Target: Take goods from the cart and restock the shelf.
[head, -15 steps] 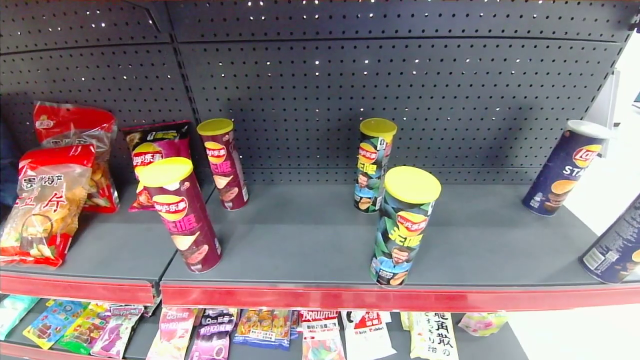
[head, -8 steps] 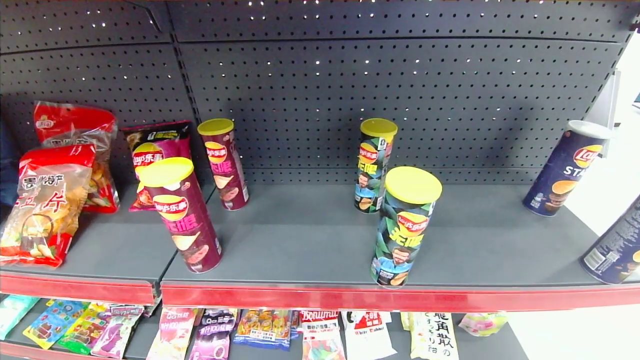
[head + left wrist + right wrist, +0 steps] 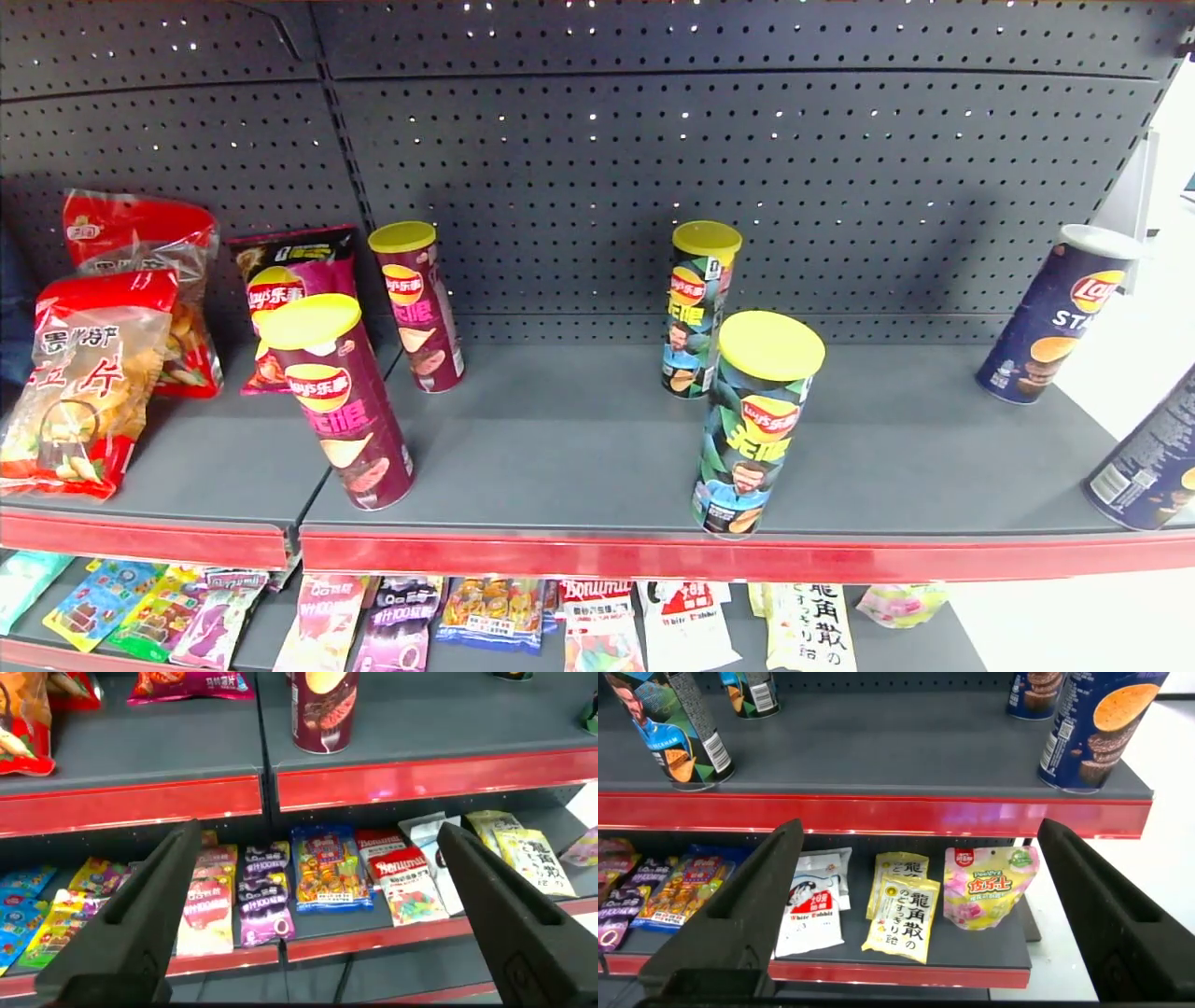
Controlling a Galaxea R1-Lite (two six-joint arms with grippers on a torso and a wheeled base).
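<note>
Shelf: dark grey metal shelf (image 3: 579, 448) with red front edge.
Tubes: maroon yellow-lidded chip tube (image 3: 341, 401) and teal yellow-lidded chip tube (image 3: 756, 425), both upright at that front edge, well apart.
Left hand (image 3: 316, 840): released, fingers spread, nothing held.
Right hand (image 3: 920, 831): released too, empty.

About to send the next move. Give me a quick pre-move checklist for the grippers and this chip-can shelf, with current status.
1. Left gripper open, nothing held: ok.
2. Right gripper open, nothing held: ok.
3. Bare shelf space between front maroon can and front green can: ok.
4. Both those cans standing on their bases: ok.
5. Front blue can clear of the shelf's right front corner: not ok; it stands close to it and is probably easy to knock.
6. Item in hand to restock: not ok.
</note>
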